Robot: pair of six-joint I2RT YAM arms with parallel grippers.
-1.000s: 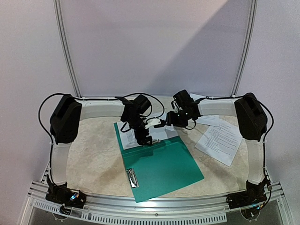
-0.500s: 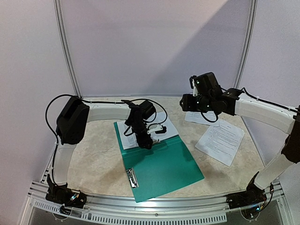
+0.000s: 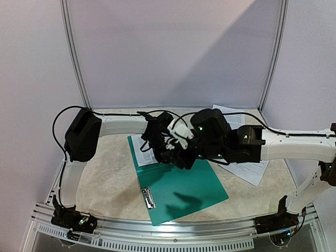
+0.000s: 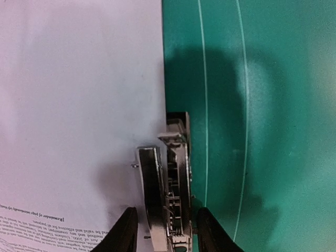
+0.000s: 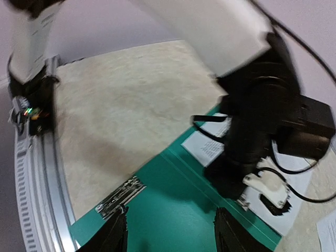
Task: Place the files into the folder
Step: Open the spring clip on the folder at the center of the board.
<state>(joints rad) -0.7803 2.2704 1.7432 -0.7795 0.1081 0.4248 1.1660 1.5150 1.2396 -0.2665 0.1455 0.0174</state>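
While right gripper (image 5: 170,226) is hovering spread over the folder (image 3: 184,189), left gripper (image 4: 165,233) is straddling a clip (image 4: 176,157), maybe; pinch unclear.

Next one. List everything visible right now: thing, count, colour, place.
folder: one, teal, flat at table centre.
metal clips: two, silver; one at folder's near-left edge, one at the edge of the sheet on the folder.
printed sheets: at least three, white; one on the folder's far end, others on the table at right.
table: one, beige marbled.
rail: one, silver, table's near edge.
left gripper: one, black, down at the sheet on the folder.
right gripper: one, black, fingers apart, above the folder.
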